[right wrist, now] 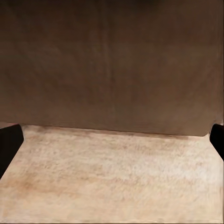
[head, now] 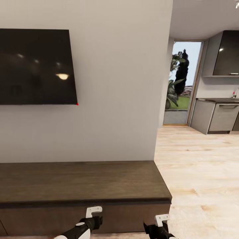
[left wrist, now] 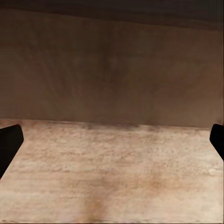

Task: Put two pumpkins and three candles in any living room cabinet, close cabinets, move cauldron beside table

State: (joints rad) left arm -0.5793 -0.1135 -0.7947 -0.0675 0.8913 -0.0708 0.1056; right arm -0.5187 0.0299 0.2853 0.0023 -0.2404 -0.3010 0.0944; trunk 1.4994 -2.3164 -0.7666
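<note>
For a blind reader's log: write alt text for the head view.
A long dark-brown cabinet stands shut against a white wall under a black wall-mounted TV. Both arms reach low toward its front. At right, pale wood floor leads to a kitchen and a garden door.

Long low dark-brown wood cabinet [head: 83,186]: left end cut by head view's edge, lower front hidden behind both arms and lost at bottom edge; seams between drawer fronts too faint to tell. Flat black wall-mounted screen [head: 35,66]: left part cut off. Left arm's dark fingers [left wrist: 9,144] and right arm's dark fingers [right wrist: 9,147]: only tips showing at wrist views' sides, rest out of picture. Small items on grey kitchen worktop [head: 219,99]: too small to identify.
</note>
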